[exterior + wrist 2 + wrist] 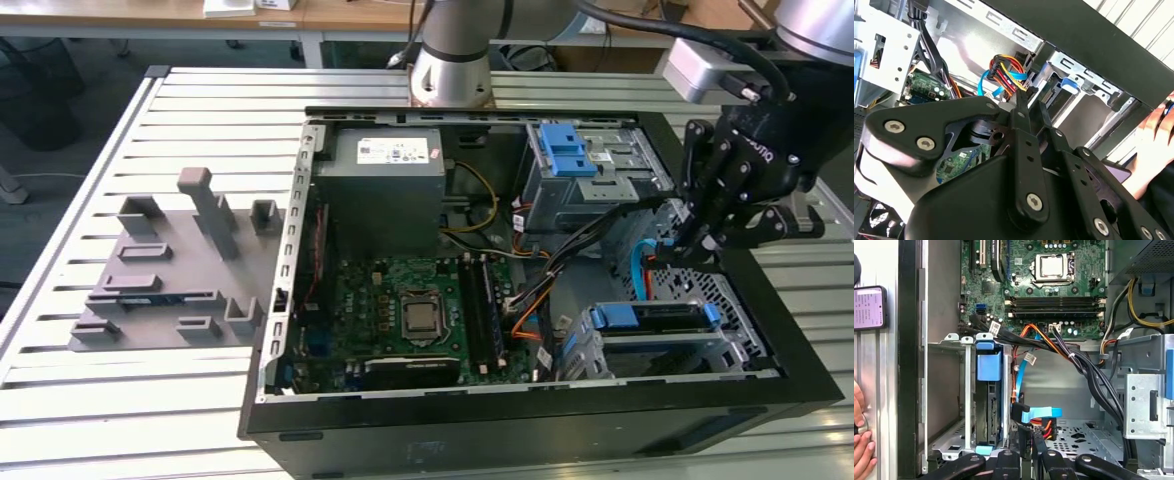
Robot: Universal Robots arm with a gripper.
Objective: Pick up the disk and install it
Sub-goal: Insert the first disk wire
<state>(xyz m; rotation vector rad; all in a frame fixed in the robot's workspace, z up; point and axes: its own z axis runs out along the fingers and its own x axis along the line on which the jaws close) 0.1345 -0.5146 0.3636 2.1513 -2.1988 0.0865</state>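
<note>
At the exterior view's left, the grey fixture lies well apart from the work, and we see no hazard there. Inside the open computer case, the disk sits in the near-right drive bay. Just beyond it hangs the gripper, jaws slightly open. We judge the blue data cable beside it could snag, and a person's hand rests close.

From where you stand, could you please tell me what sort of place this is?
Probably a robotics lab workbench: an opened computer case lies on a slatted metal table, a robot arm's base is mounted beside it, and office desks stand beyond.
</note>
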